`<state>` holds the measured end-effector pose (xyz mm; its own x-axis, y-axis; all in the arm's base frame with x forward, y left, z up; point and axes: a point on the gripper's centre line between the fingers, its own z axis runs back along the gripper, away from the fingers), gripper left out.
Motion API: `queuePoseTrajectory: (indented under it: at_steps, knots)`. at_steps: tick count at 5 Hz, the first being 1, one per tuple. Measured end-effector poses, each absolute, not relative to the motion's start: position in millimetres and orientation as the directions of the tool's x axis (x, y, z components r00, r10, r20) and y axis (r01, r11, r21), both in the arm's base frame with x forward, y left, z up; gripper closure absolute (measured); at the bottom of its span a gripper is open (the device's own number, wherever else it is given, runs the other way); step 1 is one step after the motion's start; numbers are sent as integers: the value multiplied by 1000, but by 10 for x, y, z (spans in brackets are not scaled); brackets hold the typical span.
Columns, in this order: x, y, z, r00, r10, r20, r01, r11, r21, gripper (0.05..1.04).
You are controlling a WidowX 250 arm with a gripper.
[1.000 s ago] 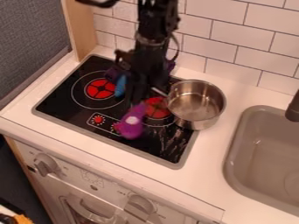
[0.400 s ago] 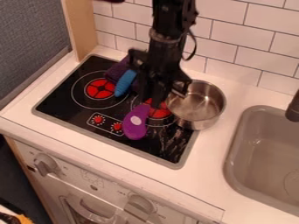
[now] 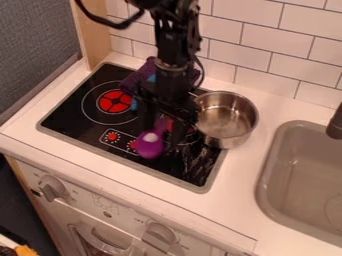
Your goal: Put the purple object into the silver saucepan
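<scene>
Purple cloth [image 3: 137, 79] by stovetop's [image 3: 73, 116] back edge; gripper [image 3: 162, 134] partly hides blue object [image 3: 134, 104]. Saucepan [image 3: 230, 142] upright, right edge, inner bottom visible. Jaws parted, at purple object [image 3: 149, 149].

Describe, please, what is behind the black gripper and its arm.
Around the gripper show parts of a dark purple cloth, a blue object and a red burner. The cloth's middle, most of the blue object and much of that burner are covered, so their full shapes cannot be seen.
</scene>
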<state>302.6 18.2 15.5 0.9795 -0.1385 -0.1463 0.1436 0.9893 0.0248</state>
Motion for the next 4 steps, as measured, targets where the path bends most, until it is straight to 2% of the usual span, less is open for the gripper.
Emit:
queuePoseTrajectory:
  at_steps: [1,2,3,4]
  knots:
    - [3033,215,81,973,-142,-181,145,989,7,79]
    - [3041,226,77,973,-118,-200,125,992,21,140]
    - [3052,234,63,969,-91,-229,100,995,27,420]
    - [3048,239,69,967,-91,-236,100,995,29,540]
